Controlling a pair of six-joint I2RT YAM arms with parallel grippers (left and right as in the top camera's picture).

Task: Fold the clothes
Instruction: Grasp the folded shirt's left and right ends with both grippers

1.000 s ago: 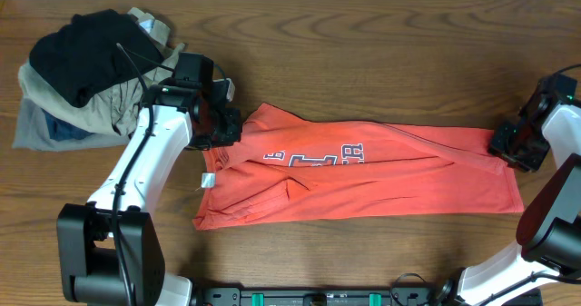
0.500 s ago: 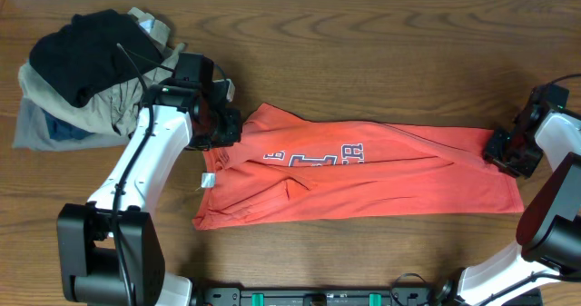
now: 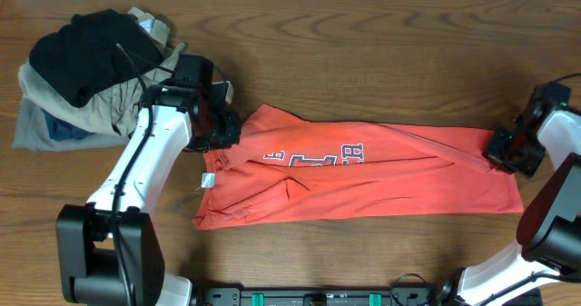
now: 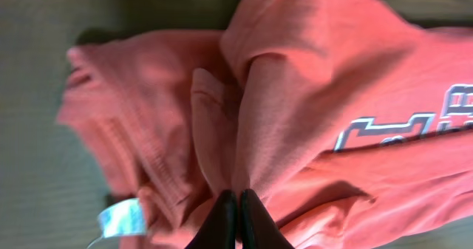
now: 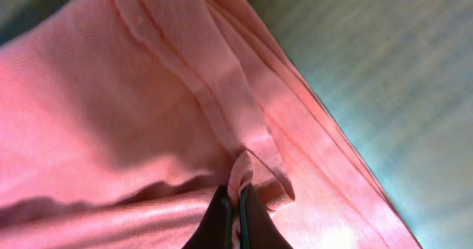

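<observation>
The shirt fills most of the view, its red-orange cloth in soft ridges and shadowed creases. A stitched hem runs slantwise from top centre down to the lower right corner (several layers lie stacked along it). Beyond that edge, at upper right, is bare table. At bottom centre the right gripper has its dark fingers pressed together, pinching a small raised fold of the cloth.

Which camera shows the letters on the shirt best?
The overhead view: the long row of letters across the shirt shows, though small. The left wrist view catches only a few letters at its right edge, close up. The right wrist view shows just plain cloth.
</observation>
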